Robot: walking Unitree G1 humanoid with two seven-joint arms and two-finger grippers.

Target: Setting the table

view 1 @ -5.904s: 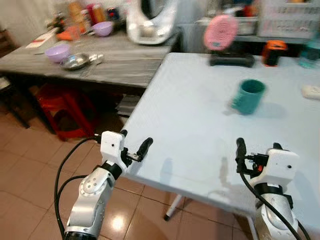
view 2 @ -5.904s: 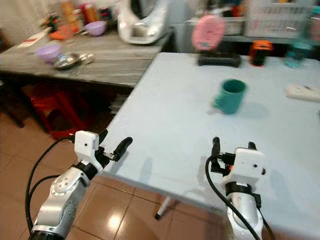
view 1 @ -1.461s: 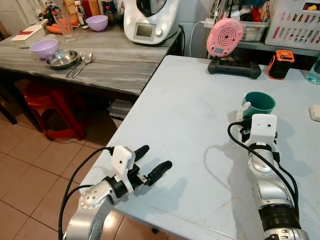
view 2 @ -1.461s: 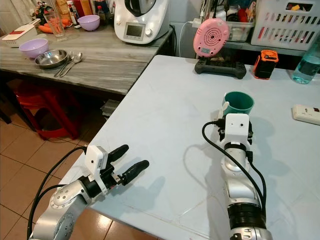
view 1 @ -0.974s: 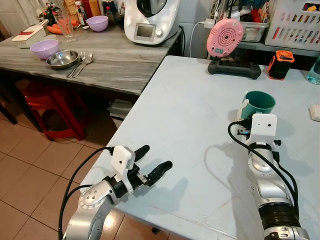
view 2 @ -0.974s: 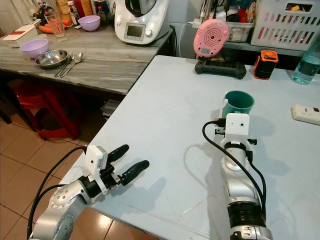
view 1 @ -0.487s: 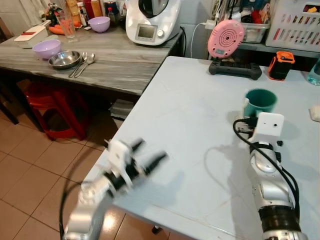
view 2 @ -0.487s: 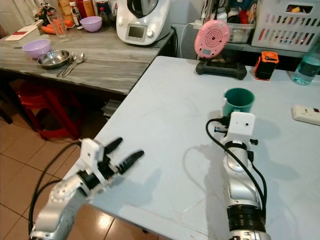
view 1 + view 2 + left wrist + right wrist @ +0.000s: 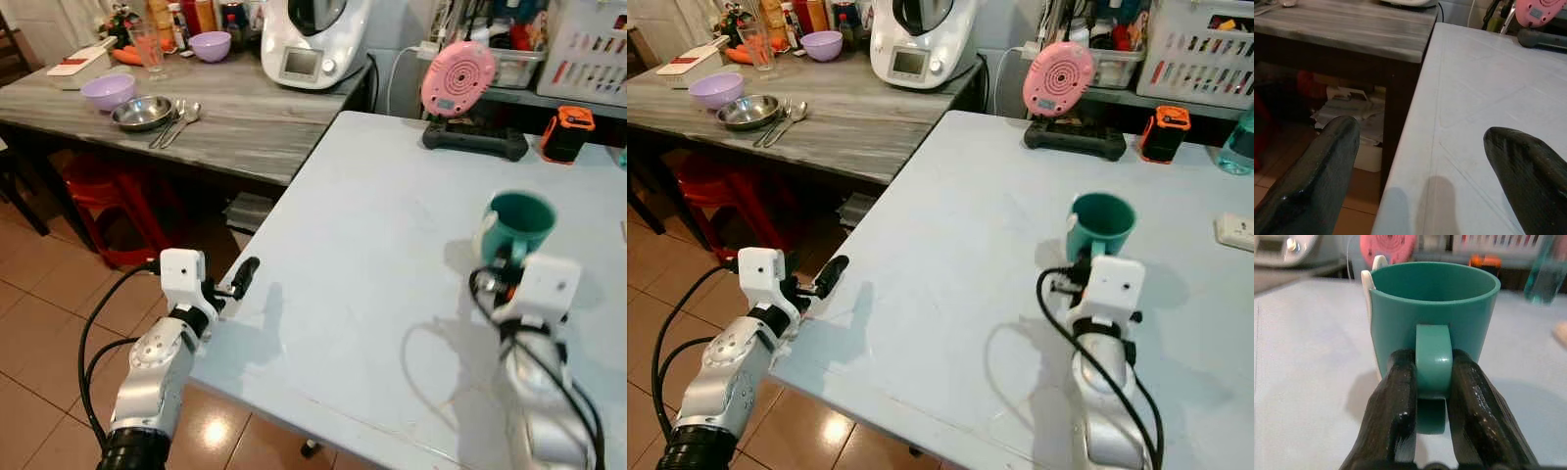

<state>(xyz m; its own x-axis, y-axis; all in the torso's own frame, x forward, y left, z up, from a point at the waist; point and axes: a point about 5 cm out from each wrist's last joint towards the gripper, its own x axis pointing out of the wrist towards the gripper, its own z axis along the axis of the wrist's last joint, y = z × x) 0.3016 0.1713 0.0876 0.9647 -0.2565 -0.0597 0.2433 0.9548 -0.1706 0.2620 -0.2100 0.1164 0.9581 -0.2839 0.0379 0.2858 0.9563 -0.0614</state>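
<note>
Your right gripper is clamped on the handle of the teal mug, one black finger pressed on each side of the handle loop. The mug is held upright toward the right side of the pale blue table, well in from the near edge; can't tell if it's lifted or resting.

Your left gripper is spread wide and holds nothing. It hovers at the table's left edge, over the gap beside the grey wooden side table.

Progress, as a judgement: early. One mug is in hand and no plates or cutlery are laid on the pale table. A steel bowl, spoons and two purple bowls are waiting on the side table, so most of the setting is left to do.

Further back stand a pink round gadget and a white kitchen machine. No brand or writing is readable anywhere; the machine's screen is too small to read.
</note>
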